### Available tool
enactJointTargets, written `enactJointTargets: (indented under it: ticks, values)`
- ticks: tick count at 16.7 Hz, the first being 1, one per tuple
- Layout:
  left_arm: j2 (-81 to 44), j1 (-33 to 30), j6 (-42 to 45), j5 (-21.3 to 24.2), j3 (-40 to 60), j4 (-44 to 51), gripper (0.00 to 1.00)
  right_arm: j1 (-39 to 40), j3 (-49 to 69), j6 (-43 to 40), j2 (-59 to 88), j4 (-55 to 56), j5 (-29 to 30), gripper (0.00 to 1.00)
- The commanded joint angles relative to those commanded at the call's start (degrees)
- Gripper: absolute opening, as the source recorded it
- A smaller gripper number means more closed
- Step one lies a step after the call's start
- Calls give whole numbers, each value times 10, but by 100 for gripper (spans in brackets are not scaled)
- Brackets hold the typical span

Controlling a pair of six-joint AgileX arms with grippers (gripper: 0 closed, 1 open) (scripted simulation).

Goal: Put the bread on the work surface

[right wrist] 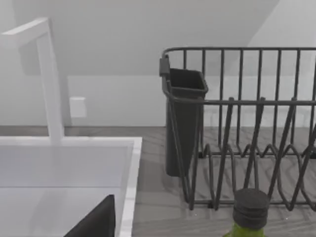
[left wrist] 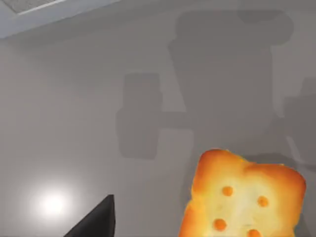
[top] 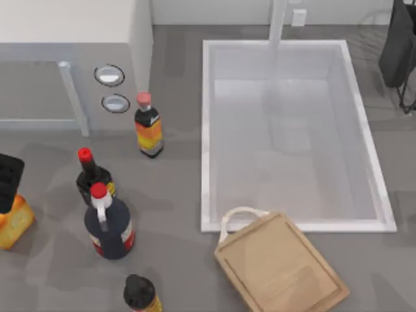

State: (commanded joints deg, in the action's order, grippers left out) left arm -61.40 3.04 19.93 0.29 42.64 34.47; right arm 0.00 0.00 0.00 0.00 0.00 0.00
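The bread [top: 13,222] is a golden-yellow chunk with an orange-brown crust lying on the counter at the far left edge. My left gripper [top: 8,183] hovers just above and behind it. In the left wrist view the bread [left wrist: 243,198] fills the lower corner, and one dark fingertip [left wrist: 96,223] stands well apart from it, so the gripper is open and not touching it. The work surface [top: 279,268], a tan cutting board with a white loop handle, lies tilted at the front, just before the sink. My right gripper [top: 398,45] is parked at the back right, open.
Between bread and board stand a dark red-capped bottle [top: 93,179], a dark blue bottle [top: 109,224] and a black-capped bottle [top: 142,294]. An orange-labelled bottle [top: 149,130] is farther back. A white sink [top: 207,143] takes the middle. A dish rack [right wrist: 247,123] and green bottle [right wrist: 249,215] are near the right arm.
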Motion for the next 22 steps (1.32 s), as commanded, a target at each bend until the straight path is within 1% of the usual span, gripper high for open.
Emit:
enactJointTargets:
  ticks: [3, 6, 9, 11, 17, 19, 22]
  values:
    - [-152, 0, 53, 4, 90, 82, 100, 0, 0, 0, 0, 0, 0, 100]
    - [-269, 0, 99, 3, 167, 160, 100, 0, 0, 0, 0, 0, 0, 100]
    - [-341, 4, 130, -1, 217, 220, 100, 0, 0, 0, 0, 0, 0, 100]
    - [-359, 6, 138, -2, 229, 237, 100, 0, 0, 0, 0, 0, 0, 100]
    - [-365, 4, 138, -2, 219, 227, 100, 0, 0, 0, 0, 0, 0, 100]
    - [-381, 5, 138, -2, 198, 195, 100, 0, 0, 0, 0, 0, 0, 100]
    - [-403, 6, 139, -2, 168, 120, 100, 0, 0, 0, 0, 0, 0, 100]
